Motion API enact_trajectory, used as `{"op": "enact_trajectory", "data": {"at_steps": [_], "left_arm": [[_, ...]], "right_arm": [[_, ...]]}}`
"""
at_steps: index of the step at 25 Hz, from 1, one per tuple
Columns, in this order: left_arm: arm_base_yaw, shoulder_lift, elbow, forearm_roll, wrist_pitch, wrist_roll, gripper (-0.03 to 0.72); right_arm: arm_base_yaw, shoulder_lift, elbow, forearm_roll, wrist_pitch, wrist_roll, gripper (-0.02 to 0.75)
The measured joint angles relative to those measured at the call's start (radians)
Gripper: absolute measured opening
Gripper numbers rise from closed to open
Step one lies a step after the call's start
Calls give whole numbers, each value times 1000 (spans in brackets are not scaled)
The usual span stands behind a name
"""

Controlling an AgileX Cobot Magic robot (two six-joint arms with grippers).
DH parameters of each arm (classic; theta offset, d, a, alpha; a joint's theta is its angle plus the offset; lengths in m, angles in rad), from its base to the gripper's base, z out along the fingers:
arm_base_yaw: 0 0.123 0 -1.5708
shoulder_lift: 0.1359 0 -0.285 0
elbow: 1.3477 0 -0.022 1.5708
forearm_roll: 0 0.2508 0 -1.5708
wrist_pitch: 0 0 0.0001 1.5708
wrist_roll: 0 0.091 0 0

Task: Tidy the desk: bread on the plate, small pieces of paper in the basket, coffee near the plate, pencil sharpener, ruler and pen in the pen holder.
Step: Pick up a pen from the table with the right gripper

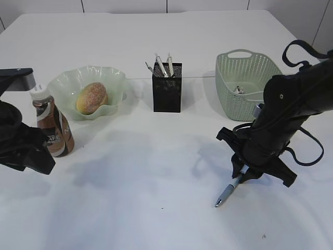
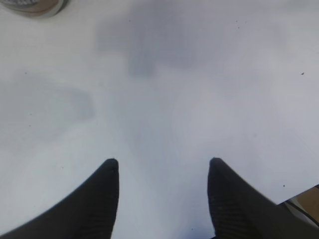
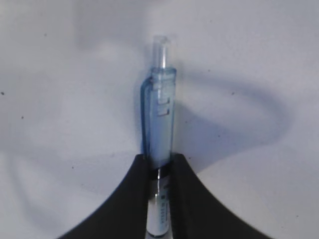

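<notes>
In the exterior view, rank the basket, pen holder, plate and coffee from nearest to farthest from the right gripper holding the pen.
From the right gripper, shut on the pen:
1. basket, just behind it, right side.
2. pen holder, centre back.
3. plate, back left, holding the bread.
4. coffee, far left, beside the left gripper.

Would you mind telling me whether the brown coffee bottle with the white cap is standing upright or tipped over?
Upright. The brown coffee bottle stands on its base on the white desk, white cap on top, left of the ruffled green glass plate.
</notes>
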Motion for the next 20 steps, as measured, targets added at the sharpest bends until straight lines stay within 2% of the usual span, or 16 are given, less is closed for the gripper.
{"op": "enact_trajectory", "data": {"at_steps": [13, 20], "left_arm": [[0, 0, 0, 0, -14, 0, 400], [0, 0, 0, 0, -18, -2, 400]], "right_arm": [[0, 2, -24, -17, 85, -23, 92], [0, 6, -128, -71, 184, -39, 92]]}}
